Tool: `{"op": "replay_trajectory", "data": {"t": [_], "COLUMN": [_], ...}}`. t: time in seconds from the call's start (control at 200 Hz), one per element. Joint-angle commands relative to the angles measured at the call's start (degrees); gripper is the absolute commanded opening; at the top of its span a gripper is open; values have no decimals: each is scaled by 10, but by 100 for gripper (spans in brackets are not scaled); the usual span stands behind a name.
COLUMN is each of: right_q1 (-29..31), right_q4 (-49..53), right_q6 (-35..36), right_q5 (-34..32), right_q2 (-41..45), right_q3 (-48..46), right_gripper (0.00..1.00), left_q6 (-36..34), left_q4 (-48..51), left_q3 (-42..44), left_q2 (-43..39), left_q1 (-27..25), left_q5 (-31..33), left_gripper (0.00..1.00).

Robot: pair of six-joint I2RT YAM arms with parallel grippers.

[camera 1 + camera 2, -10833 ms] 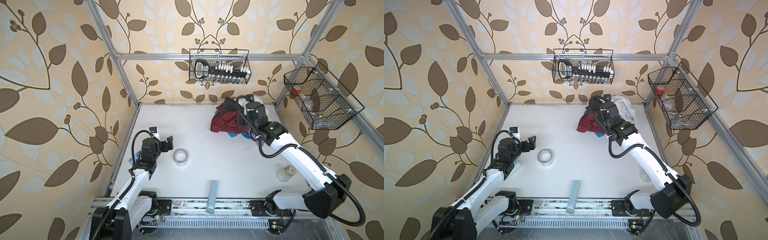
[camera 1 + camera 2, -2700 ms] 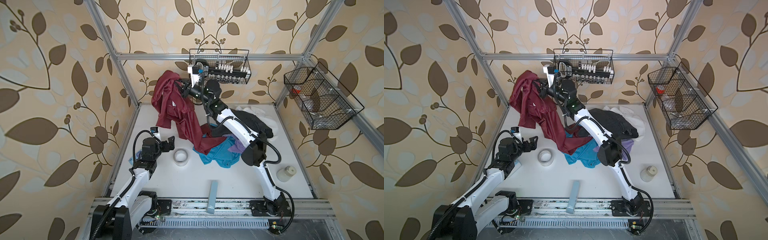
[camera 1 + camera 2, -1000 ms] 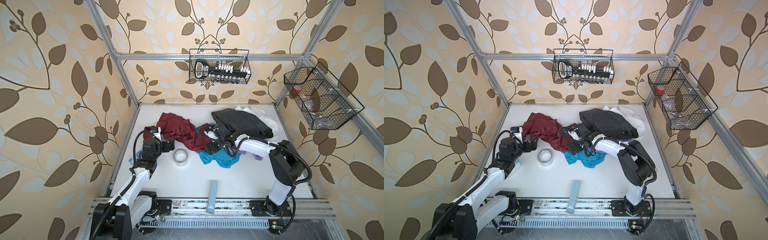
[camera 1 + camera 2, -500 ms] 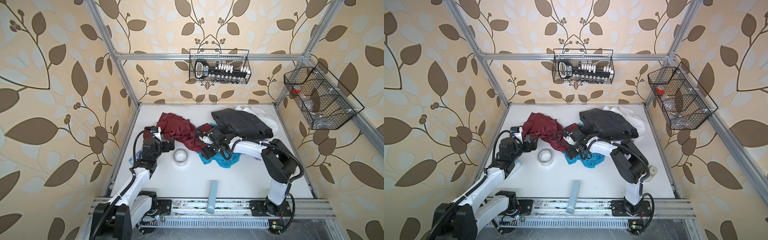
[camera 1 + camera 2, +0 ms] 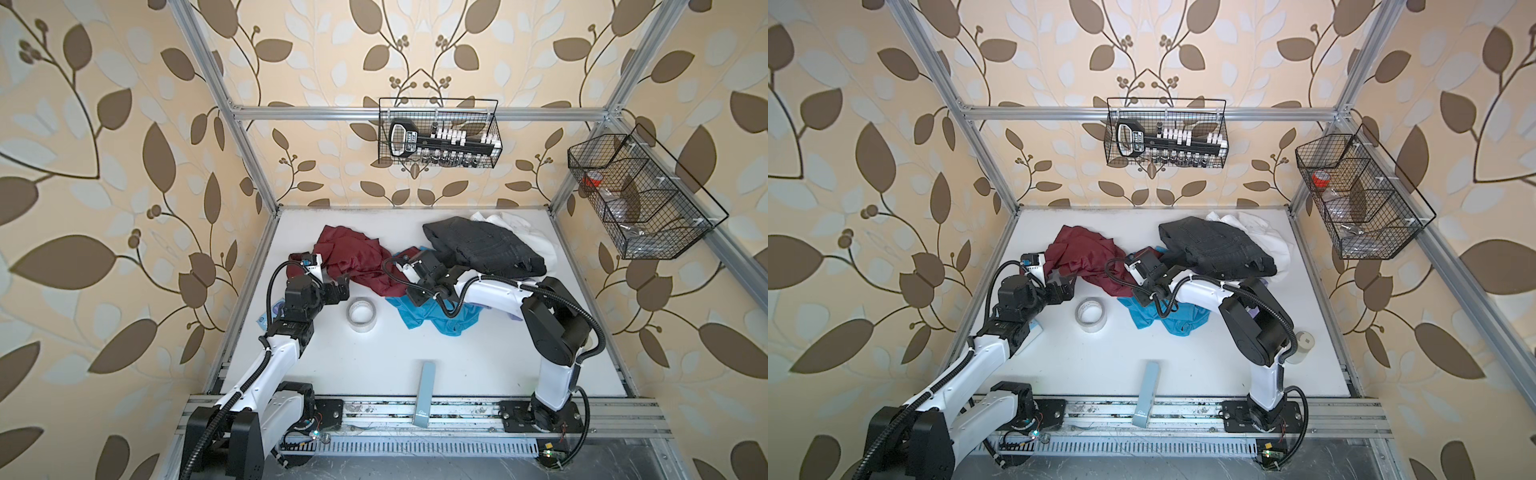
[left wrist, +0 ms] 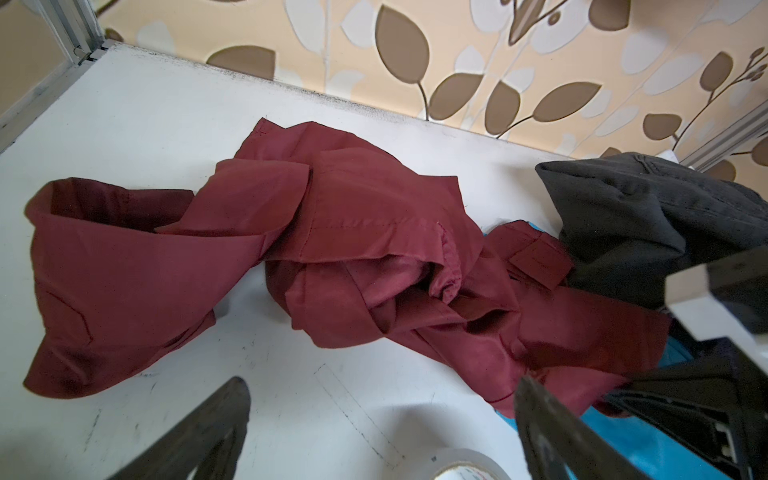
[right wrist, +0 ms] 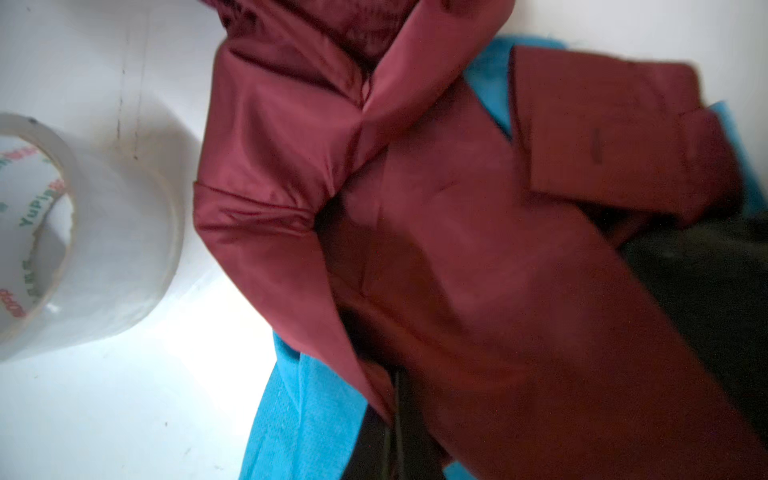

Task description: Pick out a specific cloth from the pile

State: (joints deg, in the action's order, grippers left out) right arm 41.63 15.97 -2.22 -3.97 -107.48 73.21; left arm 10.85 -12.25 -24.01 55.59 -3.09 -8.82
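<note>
The cloth point(image 5: 353, 257) point(image 5: 1084, 253), maroon and slightly shiny, lies crumpled at the table's back left. One end still runs onto the pile point(image 5: 482, 245) of dark grey jeans, white fabric and a turquoise garment point(image 5: 432, 320). My right gripper point(image 5: 415, 296) point(image 5: 1142, 297) sits low at that end. In the right wrist view its jaws point(image 7: 395, 415) are shut together, with the cloth point(image 7: 457, 249) folded into and over them. My left gripper point(image 5: 338, 289) point(image 6: 382, 386) stands open and empty beside the cloth point(image 6: 353, 216), above the table.
A clear tape roll point(image 5: 361, 313) point(image 7: 83, 249) stands between the grippers. A blue-grey bar point(image 5: 426, 392) lies at the front edge and a white jar point(image 5: 1304, 345) at the right. Wire baskets point(image 5: 436, 139) point(image 5: 636, 195) hang on the back and right walls.
My right gripper has gone from open to shut and shifted a little left along the cloth's end by the turquoise garment. The left arm has not moved.
</note>
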Motion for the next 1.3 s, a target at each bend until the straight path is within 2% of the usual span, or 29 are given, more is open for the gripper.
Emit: {"op": "replay_trajectory", "data": {"t": [0.0, 0.24, 0.36, 0.555, 0.79, 1.075, 1.21, 1.249, 1.294], "right_q1": [0, 0, 1, 7, 20, 24, 24, 24, 22], "right_q4": [-15, -58, -63, -60, -97, -283, -290, -275, -256], "right_q6": [11, 36, 49, 62, 47, -75, -110, -104, -94], "right_q5": [-47, -62, -56, -6, 116, 310, 355, 354, 354], "right_q2": [46, 45, 4, -91, -230, -384, -431, -436, -437], "right_q3": [54, 185, 279, 449, 632, 707, 708, 702, 687], "right_gripper": [0, 0, 0, 0, 0, 0, 0, 19, 51], "left_q6": [2, 3, 3, 2, 4, 5, 5, 6, 8], "left_q4": [-25, -25, -25, -28, -27, -34, -36, -37, -38], "left_q3": [-2, -2, -2, -2, -2, -2, -4, -5, -5], "left_q2": [-10, -10, -10, -7, -5, -1, 7, 9, 10], "left_q1": [-5, -5, -5, -5, -5, -5, -5, -5, -6], "left_q5": [-10, -11, -11, -10, -9, -9, -12, -13, -14], "left_gripper": [99, 99, 99, 99, 99, 99, 99, 99, 99]}}
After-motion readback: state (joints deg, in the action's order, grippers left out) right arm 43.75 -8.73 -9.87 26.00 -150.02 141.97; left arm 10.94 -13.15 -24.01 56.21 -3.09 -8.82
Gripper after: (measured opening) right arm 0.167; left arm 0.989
